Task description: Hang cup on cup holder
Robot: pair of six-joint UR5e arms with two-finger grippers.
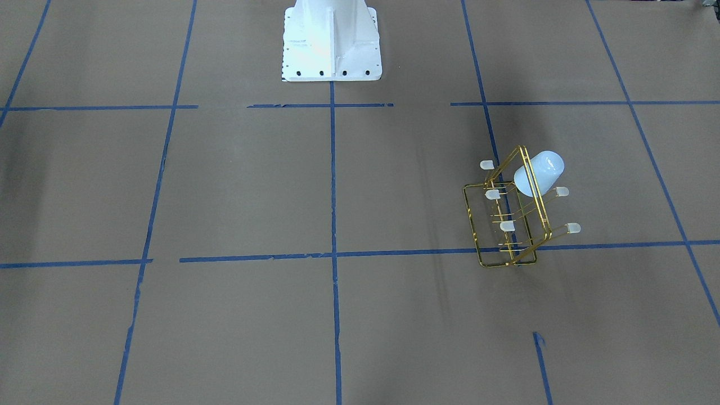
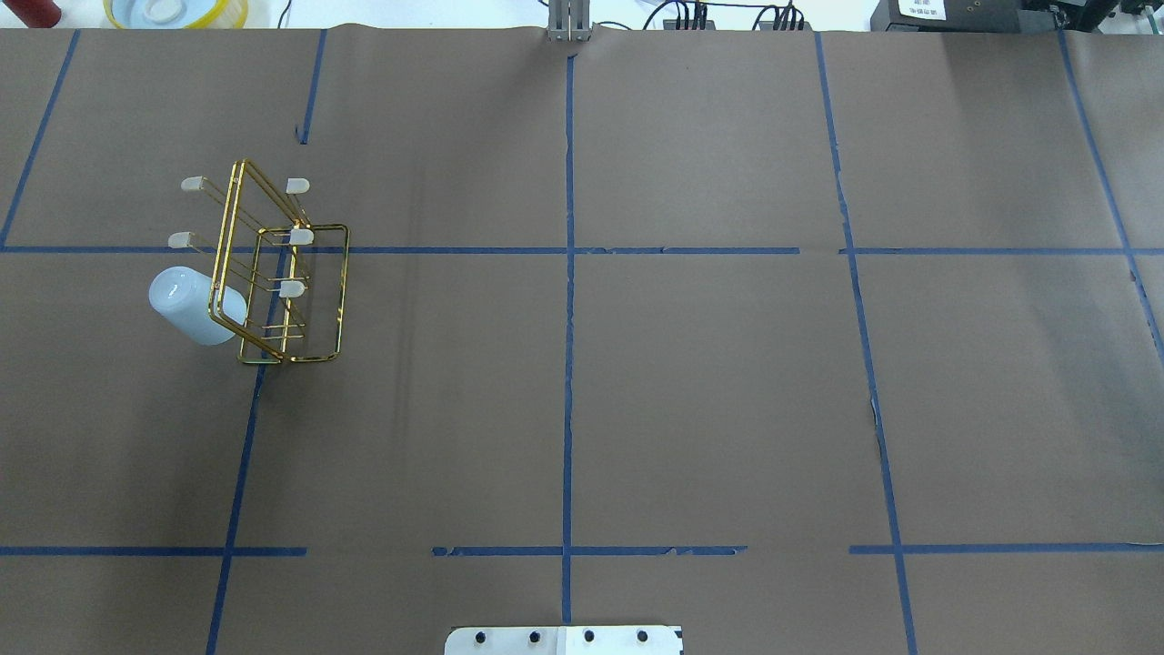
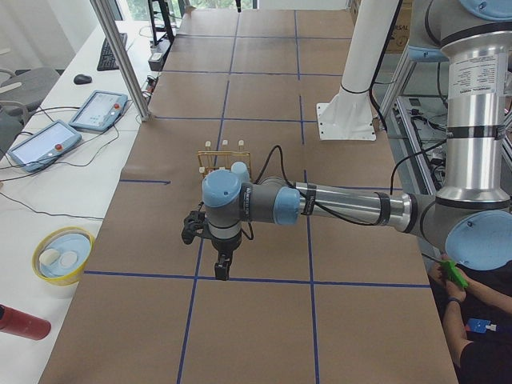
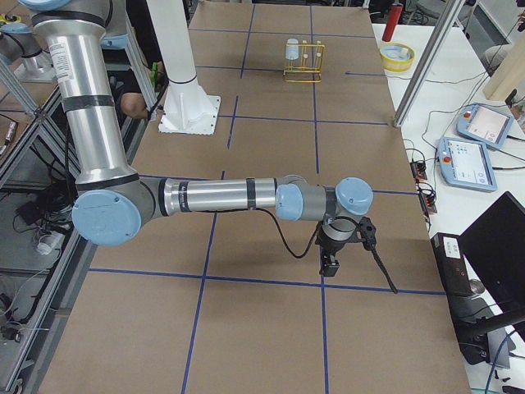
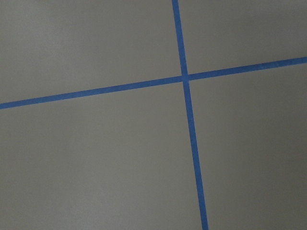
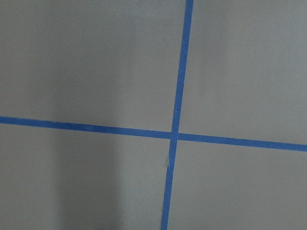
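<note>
The pale blue-white cup [image 2: 191, 305] hangs tilted, mouth inward, on a near-side prong of the gold wire cup holder [image 2: 301, 236] on the table's left half. In the front-facing view the cup [image 1: 540, 171] sits on the upper right of the holder [image 1: 507, 225]. My left gripper [image 3: 222, 266] shows only in the left side view, near the table's left end, away from the holder [image 3: 218, 160]; I cannot tell its state. My right gripper [image 4: 330, 264] shows only in the right side view, far from the cup [image 4: 292, 49]; I cannot tell its state. Both wrist views show only paper and blue tape.
A white post stands at the table's middle edge. A yellow bowl [image 3: 62, 254] and a red can [image 3: 20, 322] lie on the side bench beyond the far long edge, near its left end. Control tablets [image 4: 467, 160] lie on the side bench beyond the far long edge. A person [image 3: 468, 320] sits beside the robot.
</note>
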